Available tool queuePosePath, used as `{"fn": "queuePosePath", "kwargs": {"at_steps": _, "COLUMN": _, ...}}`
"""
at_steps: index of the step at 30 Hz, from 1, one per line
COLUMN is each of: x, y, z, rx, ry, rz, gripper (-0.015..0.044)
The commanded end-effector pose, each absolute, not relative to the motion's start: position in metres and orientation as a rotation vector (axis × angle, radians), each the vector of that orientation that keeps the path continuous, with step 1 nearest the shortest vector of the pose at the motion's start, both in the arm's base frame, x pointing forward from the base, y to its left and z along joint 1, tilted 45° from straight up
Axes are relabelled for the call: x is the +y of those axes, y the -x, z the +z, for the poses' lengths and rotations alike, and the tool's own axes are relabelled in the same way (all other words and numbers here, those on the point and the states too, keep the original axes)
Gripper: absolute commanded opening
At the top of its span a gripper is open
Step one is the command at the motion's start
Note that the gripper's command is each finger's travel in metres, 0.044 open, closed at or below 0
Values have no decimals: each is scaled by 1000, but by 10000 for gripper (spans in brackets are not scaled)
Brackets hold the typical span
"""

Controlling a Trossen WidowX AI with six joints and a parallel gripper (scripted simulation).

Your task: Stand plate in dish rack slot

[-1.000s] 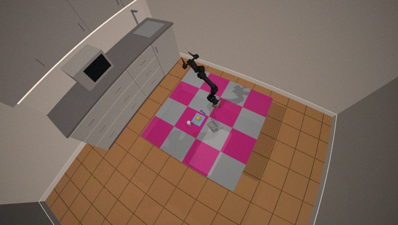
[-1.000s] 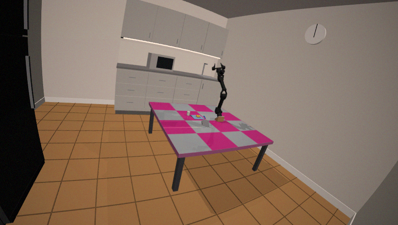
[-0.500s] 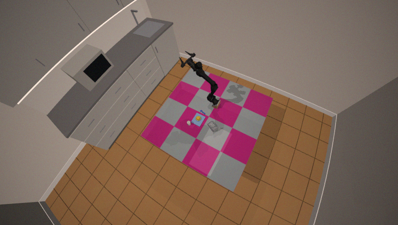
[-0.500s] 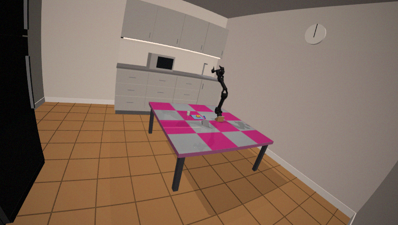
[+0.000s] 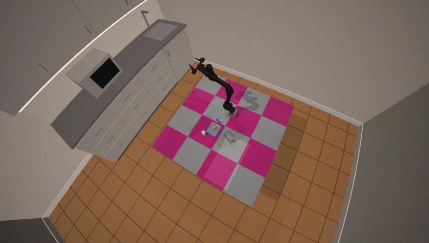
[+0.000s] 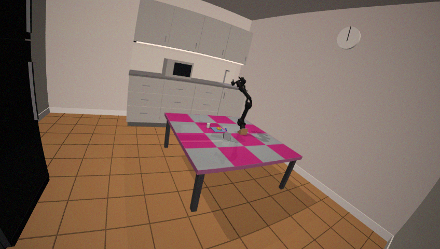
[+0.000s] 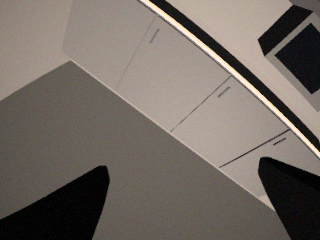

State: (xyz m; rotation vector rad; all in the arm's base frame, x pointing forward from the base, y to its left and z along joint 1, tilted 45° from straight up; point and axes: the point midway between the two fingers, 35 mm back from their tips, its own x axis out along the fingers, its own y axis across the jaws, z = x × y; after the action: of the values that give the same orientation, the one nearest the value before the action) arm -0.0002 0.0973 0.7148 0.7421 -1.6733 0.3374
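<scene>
A small yellow round thing, which looks like the plate, lies flat on a light blue square on the table. The grey dish rack stands a short way from it, on a grey table square; its slots are too small to make out. My gripper is open and empty, raised high above the table and well away from both. The wrist view shows only cabinets and a microwave beyond the spread fingers.
A white cup stands beside the blue square. A small dark blue object lies on its other side. A tan block stands at the arm's base.
</scene>
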Motion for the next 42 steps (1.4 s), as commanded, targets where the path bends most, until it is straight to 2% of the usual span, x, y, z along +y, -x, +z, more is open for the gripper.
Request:
{"fn": "queuePosePath", "kwargs": {"at_steps": 1, "x": 80, "y": 6, "z": 713, "rx": -1686, "ry": -737, "rz": 286, "gripper": 400}}
{"fn": "queuePosePath", "kwargs": {"at_steps": 21, "x": -62, "y": 13, "z": 688, "rx": -1711, "ry": -961, "rz": -95, "gripper": 400}}
{"fn": "queuePosePath", "kwargs": {"at_steps": 42, "x": -175, "y": -37, "z": 631, "rx": -1473, "ry": -1135, "rz": -499, "gripper": 400}}
